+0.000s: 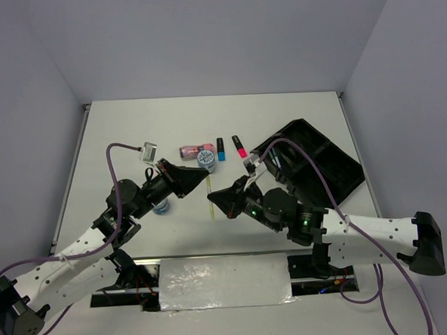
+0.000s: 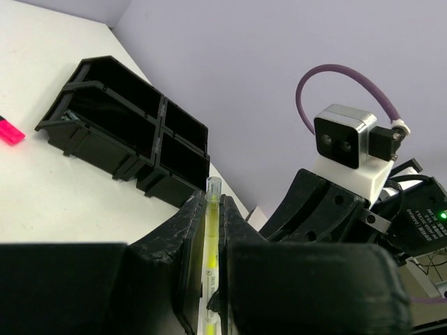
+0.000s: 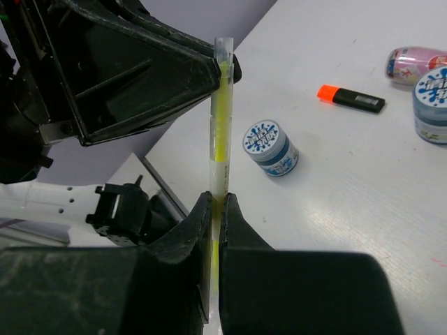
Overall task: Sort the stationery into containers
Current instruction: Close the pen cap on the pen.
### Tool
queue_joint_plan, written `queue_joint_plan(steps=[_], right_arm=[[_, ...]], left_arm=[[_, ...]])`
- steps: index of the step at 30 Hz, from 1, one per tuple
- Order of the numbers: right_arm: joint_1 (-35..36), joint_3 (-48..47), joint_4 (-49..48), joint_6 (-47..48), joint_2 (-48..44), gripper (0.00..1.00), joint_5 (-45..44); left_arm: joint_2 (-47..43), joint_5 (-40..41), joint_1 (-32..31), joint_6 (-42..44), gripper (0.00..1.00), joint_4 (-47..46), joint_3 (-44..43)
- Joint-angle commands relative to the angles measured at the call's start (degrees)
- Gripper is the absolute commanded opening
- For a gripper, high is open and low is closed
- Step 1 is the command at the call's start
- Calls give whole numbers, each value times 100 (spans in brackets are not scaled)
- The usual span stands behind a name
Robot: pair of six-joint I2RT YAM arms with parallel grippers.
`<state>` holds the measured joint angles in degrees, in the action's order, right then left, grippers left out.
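Left fingers [image 1: 197, 180] and right fingers [image 1: 222, 199] meet on a thin yellow pen [image 1: 209, 187], left of the black tray [image 1: 338, 166].

You have a yellow pen [image 3: 220, 139] with a clear, glossy plastic barrel, and an organiser tray [image 2: 105, 150] in black plastic with a slight sheen. Your right gripper fingers [image 3: 187, 234] are matt black, finely ridged plastic; the table [image 3: 349, 181] is smooth matt white.
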<state>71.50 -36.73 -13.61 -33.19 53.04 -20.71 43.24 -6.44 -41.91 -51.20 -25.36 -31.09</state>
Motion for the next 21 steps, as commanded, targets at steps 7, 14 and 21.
queue_joint_plan(steps=[7,14,21], right_arm=[[-488,-1020,-301,911,146,0,278],[-506,-1310,-89,1218,339,0,980],[-497,-968,-283,1174,374,0,1297]], left_arm=[[-70,-534,-28,435,26,277,-274],[-255,-508,-28,954,37,770,-538],[-264,-393,-28,1042,10,788,-670]])
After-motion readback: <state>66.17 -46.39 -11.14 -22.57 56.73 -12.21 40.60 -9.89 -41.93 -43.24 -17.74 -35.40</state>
